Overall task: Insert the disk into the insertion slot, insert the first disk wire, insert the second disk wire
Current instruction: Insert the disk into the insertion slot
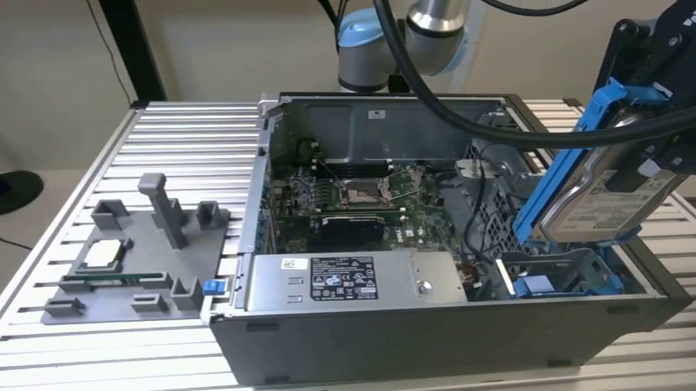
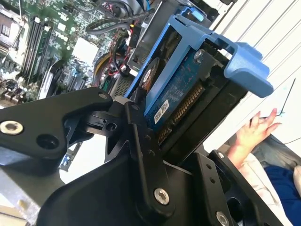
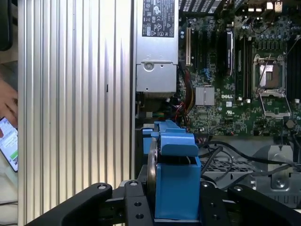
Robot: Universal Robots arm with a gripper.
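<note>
The tool (image 1: 644, 163) is clamped on the disk (image 1: 588, 208), which hangs steeply tilted, its lower end close over the insertion slot (image 1: 560, 275) at the exterior view's right end of the open computer case (image 1: 435, 346) on the ribbed table (image 1: 185, 130).

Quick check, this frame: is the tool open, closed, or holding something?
Tool: shut on the disk, which it holds on edge and tilted over the insertion slot.

We've got the gripper (image 1: 640, 151) clamped on the disk (image 1: 588, 204), tilted steeply over the insertion slot (image 1: 560, 273). The disk's low end is close to the slot's blue rails inside the open case (image 1: 435, 342).
</note>
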